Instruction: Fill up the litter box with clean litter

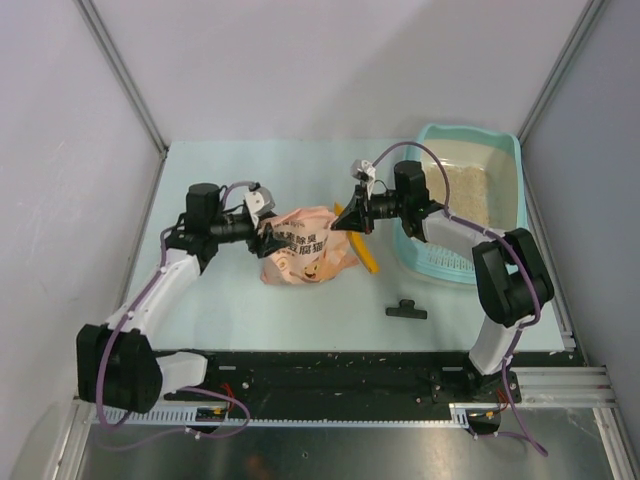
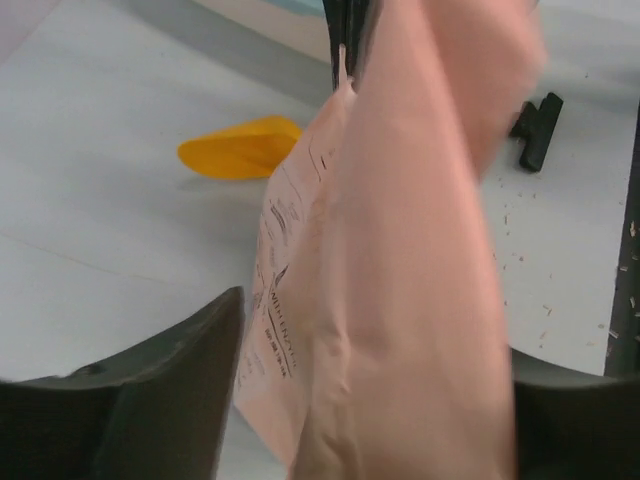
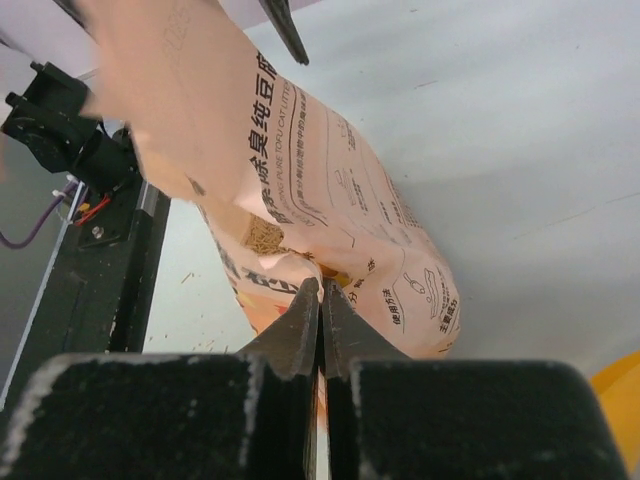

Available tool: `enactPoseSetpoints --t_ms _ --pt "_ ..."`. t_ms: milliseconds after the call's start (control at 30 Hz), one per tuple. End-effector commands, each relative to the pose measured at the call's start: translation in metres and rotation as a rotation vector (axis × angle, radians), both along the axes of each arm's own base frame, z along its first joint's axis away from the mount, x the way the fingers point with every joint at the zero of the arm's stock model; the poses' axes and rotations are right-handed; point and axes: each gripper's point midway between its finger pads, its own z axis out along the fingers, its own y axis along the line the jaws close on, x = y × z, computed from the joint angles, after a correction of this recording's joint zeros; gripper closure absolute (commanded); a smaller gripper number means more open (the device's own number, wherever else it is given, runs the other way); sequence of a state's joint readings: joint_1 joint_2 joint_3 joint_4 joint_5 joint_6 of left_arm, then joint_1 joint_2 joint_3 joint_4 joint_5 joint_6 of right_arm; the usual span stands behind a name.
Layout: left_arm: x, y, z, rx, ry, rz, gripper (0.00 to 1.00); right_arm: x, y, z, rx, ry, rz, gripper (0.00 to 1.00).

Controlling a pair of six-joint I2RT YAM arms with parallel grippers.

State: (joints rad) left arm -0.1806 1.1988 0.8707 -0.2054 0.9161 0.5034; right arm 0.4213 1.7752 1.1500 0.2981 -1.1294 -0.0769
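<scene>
Since the clean litter [image 1: 470, 195] belongs in the litter box [image 1: 445, 265], the top view shows both arms meeting at the pink-orange bag [image 1: 305, 250]. The bag stands on the counter [image 1: 220, 310] near the box, to its left. The box sits at the far right and has a pale layer inside (how deep, I cannot tell). An orange scoop [image 1: 367, 258] lies between bag and box, and a black clip [image 1: 406, 310] lies nearer the arms.

From the left wrist, the left end effector [image 2: 375, 330] has its fingers wide apart and the bag fills the gap. Whether they press it, I cannot tell.

From the right wrist, the right end effector [image 3: 321, 292] is closed and pinches the bag's edge beside the mouth. I judge this keeps the bag up for tipping.
</scene>
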Motion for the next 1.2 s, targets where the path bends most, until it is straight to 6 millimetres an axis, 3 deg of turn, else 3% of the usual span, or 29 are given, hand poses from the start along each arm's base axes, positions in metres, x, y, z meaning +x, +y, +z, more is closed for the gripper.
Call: enactPoseSetpoints --t_ms 0,33,67,133,167,267,333,367,433,600,800,1033,1167 --pt "0.01 -0.005 0.017 -0.097 0.083 0.011 0.45 0.012 -0.006 0.018 0.052 0.034 -0.017 0.99" --pt "0.012 -0.001 0.015 -0.116 0.125 0.025 0.52 0.011 -0.007 0.017 0.056 0.043 -0.002 0.99" --pt "0.013 0.001 0.015 -0.124 0.143 0.038 0.7 0.01 -0.009 0.016 0.06 0.052 0.009 0.99" --pt "0.016 0.008 0.015 -0.136 0.172 0.073 0.97 0.006 -0.009 0.017 0.071 0.053 0.039 0.98" --pt "0.016 0.008 0.018 -0.138 0.164 0.078 1.0 0.006 -0.009 0.015 0.071 0.054 0.046 0.96" --pt "0.02 0.011 0.021 -0.135 0.156 0.102 1.0 0.004 -0.007 0.014 0.084 0.037 0.076 0.84" --pt "0.021 0.01 0.023 -0.143 0.171 0.111 1.0 0.004 -0.003 0.012 0.102 0.032 0.102 0.64" --pt "0.022 0.011 0.023 -0.142 0.174 0.119 1.0 0.004 -0.001 0.012 0.107 0.029 0.105 0.6" --pt "0.023 0.012 0.023 -0.142 0.178 0.129 1.0 0.005 0.002 0.012 0.123 -0.004 0.119 0.53" --pt "0.026 0.013 0.022 -0.136 0.176 0.144 1.0 0.005 0.01 0.005 0.134 -0.024 0.135 0.44" --pt "0.032 0.015 0.019 -0.129 0.185 0.169 1.0 -0.006 0.028 0.017 0.201 -0.014 0.169 0.43" --pt "0.04 0.018 0.019 -0.129 0.195 0.193 1.0 -0.011 0.038 0.009 0.209 0.048 0.149 0.48" --pt "0.043 0.028 0.018 -0.139 0.203 0.218 1.0 -0.003 0.033 0.012 0.215 0.089 0.114 0.71"
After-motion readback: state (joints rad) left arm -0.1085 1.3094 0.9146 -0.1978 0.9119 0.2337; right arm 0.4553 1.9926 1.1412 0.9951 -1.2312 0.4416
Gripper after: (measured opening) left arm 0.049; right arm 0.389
